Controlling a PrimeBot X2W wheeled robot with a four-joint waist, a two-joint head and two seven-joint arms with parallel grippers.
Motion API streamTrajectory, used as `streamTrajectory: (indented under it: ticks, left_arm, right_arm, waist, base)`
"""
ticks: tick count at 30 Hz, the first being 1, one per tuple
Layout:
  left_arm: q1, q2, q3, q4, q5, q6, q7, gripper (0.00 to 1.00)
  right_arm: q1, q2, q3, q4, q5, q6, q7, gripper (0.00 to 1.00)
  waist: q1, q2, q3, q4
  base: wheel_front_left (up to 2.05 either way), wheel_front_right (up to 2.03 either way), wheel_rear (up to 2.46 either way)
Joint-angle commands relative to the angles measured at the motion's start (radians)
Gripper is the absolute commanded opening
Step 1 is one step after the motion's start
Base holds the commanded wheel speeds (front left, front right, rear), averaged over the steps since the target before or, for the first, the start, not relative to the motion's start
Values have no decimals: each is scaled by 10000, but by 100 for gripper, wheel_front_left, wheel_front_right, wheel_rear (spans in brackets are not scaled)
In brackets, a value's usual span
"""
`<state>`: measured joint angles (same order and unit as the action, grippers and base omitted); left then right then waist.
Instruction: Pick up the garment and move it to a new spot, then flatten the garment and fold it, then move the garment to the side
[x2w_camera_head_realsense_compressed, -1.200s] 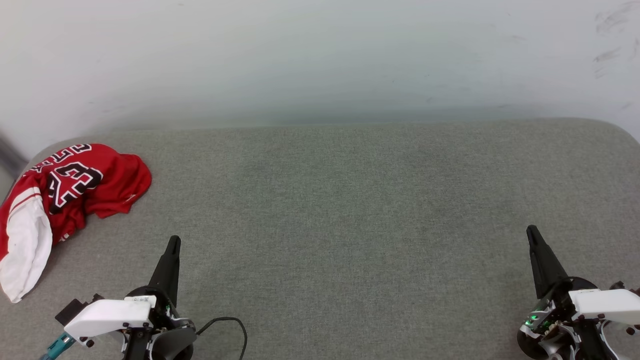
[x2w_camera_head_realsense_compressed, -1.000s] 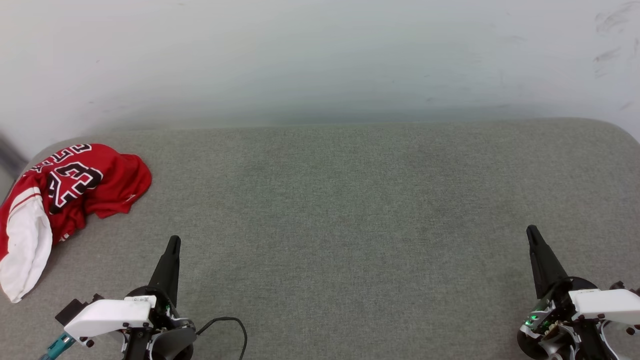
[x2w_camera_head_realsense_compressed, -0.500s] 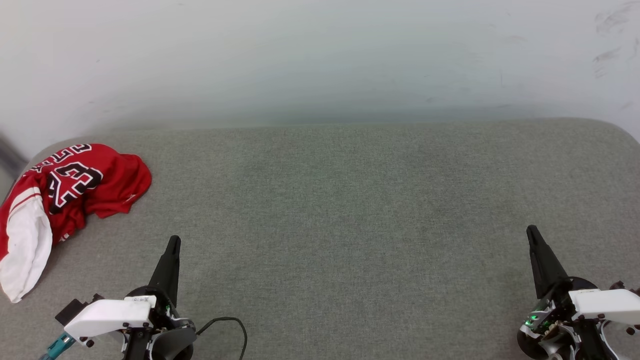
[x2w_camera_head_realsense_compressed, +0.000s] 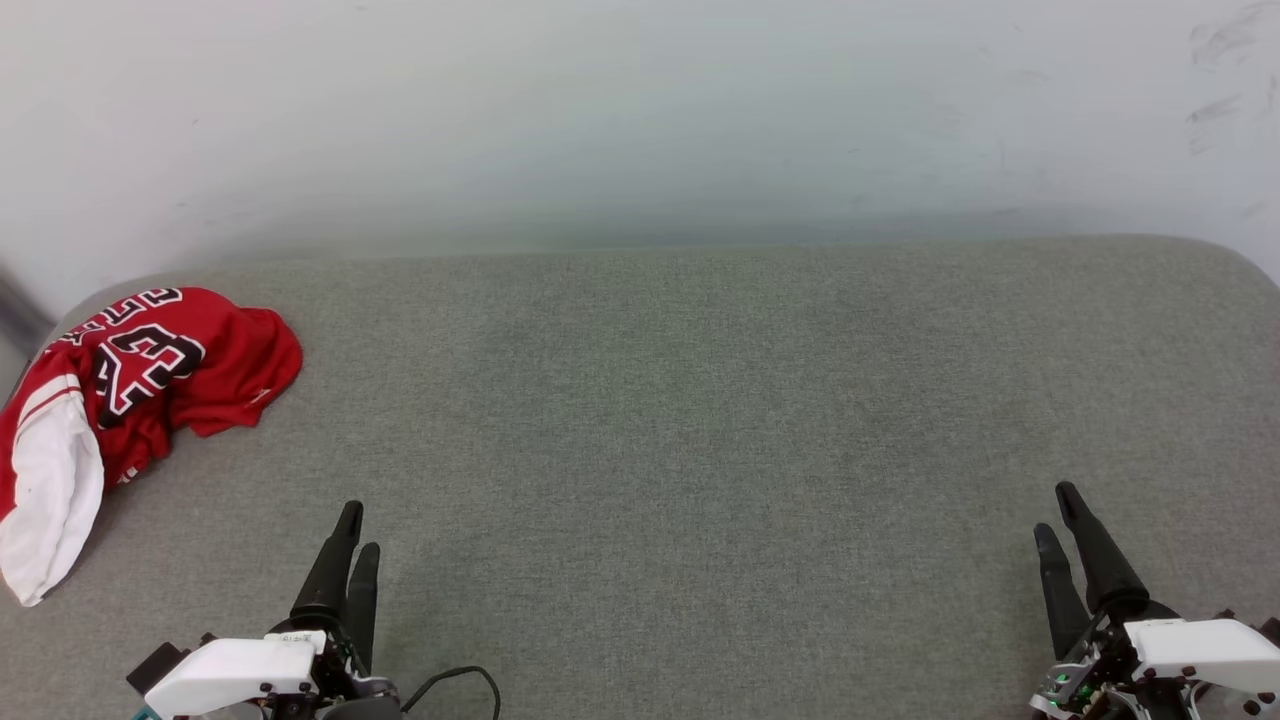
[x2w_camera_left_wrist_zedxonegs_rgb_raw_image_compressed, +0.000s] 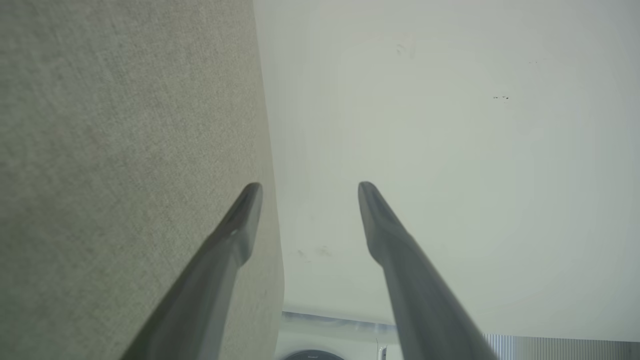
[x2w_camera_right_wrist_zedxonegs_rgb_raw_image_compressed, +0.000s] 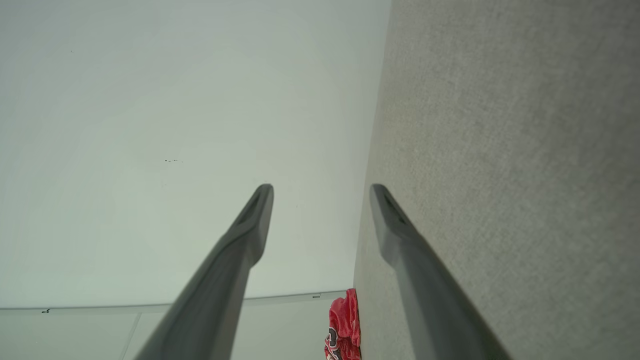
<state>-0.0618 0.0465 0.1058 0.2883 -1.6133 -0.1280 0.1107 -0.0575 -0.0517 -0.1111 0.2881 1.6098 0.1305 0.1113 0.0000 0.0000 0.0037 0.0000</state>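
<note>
The garment (x2w_camera_head_realsense_compressed: 140, 380), a red jersey with a white sleeve and a black number, lies crumpled at the far left of the grey fabric surface (x2w_camera_head_realsense_compressed: 700, 420). A small part of the garment (x2w_camera_right_wrist_zedxonegs_rgb_raw_image_compressed: 345, 325) shows at the bottom of the right wrist view. My left gripper (x2w_camera_head_realsense_compressed: 358, 530) is low at the left, well short of the garment, open and holding nothing. Over at the lower right my right gripper (x2w_camera_head_realsense_compressed: 1055, 512) is open too and far from the garment. In the wrist views the left gripper (x2w_camera_left_wrist_zedxonegs_rgb_raw_image_compressed: 310, 186) and the right gripper (x2w_camera_right_wrist_zedxonegs_rgb_raw_image_compressed: 322, 187) have their fingers spread.
A pale wall (x2w_camera_head_realsense_compressed: 640, 120) rises behind the grey surface. A thin black cable (x2w_camera_head_realsense_compressed: 465, 675) loops near my left wrist. The surface's rounded left edge lies just past the garment.
Both grippers have drawn back toward the bottom edge of the head view and opened, so both fingers of each now show, spread apart. The garment has not moved.
</note>
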Motion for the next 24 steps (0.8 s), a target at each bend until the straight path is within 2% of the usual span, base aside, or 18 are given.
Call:
streamTrajectory:
  ticks: [1,14,24]
  left_arm:
    - [-108,13,-32,-231,122,-9,-164,100]
    - [127,19,186,-577,796,-13,-747,100]
    - [152,24,679,-789,1836,-16,-1174,100]
  right_arm:
    - [-136,1,98,-231,-155,2,-160,100]
    - [-64,3,206,-490,-1147,2,-744,100]
    - [-174,4,-56,-727,-3370,2,-1173,100]
  waist:
    - [0,0,1,-4]
    - [0,0,24,-27]
    - [0,0,39,-39]
  base:
    - [0,0,0]
    - [0,0,0]
    - [0,0,0]
